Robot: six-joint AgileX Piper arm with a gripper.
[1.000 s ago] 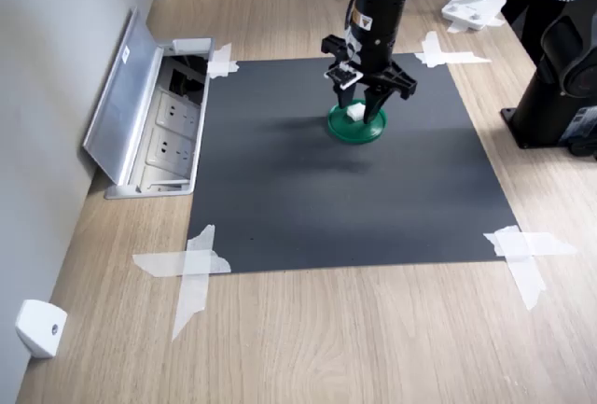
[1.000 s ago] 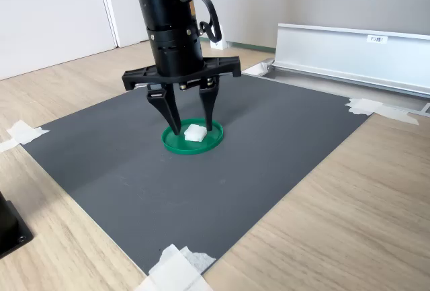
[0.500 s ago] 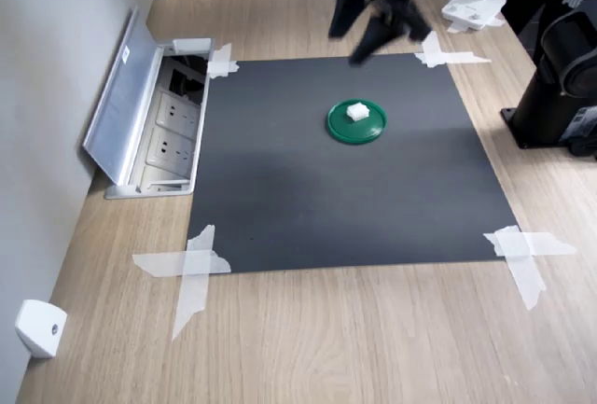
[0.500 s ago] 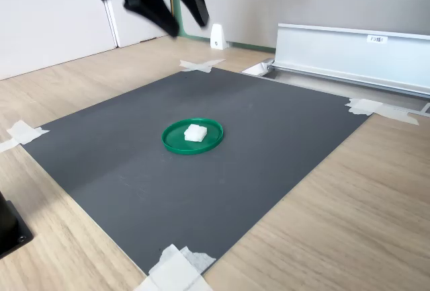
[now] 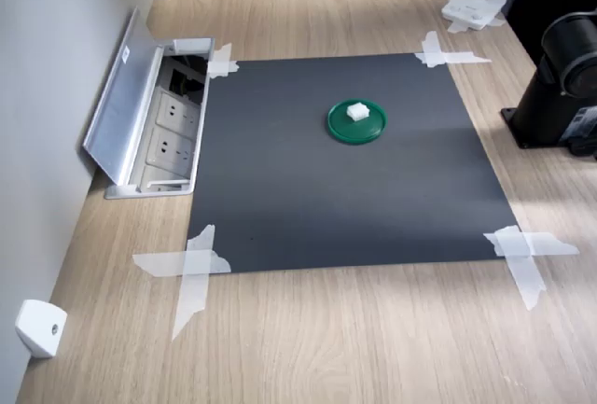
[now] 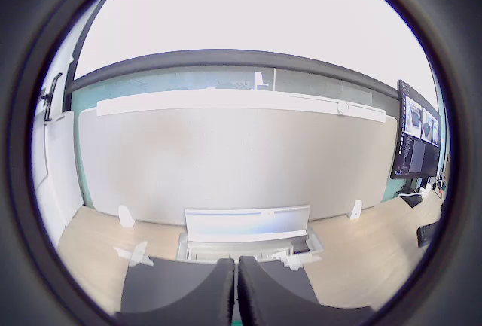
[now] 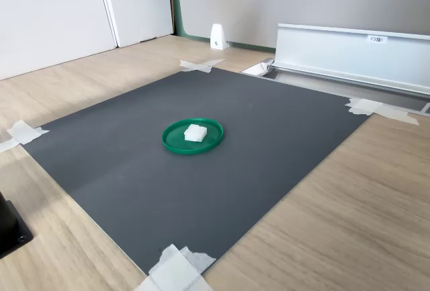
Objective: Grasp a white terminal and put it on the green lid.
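First exterior view: the white terminal (image 5: 356, 112), a tiny roughly cubic white plastic block, is seen resting on the green lid (image 5: 340, 127), a flat round dark-green plastic disc with a low raised rim. The block sits slightly toward 12 o'clock of the disc's centre, inside the rim. The disc lies on a dark grey square mat (image 5: 308, 199) taped at its corners to a light wooden tabletop (image 5: 308, 339), toward 1 o'clock of the mat's middle. No gripper is seen in this view. A larger white wedge-shaped piece with a screw hole (image 5: 39, 328) is left at the 7 o'clock corner of the view, well apart from the mat.

Wrist view: two dark fingers (image 6: 212, 297) of the gripper (image 6: 236, 296) are seen pressed together with no gap and nothing between them, so the gripper is closed and empty. A grey wall panel (image 6: 226, 168) and an open silver floor-socket box (image 6: 248, 230) are faced; neither lid nor terminal is shown.

Second exterior view: the terminal is again shown on the lid, inside the rim, near its centre; no arm is visible above it.

Judged from this, the placing is done and the block is released; nothing appears left of the task.
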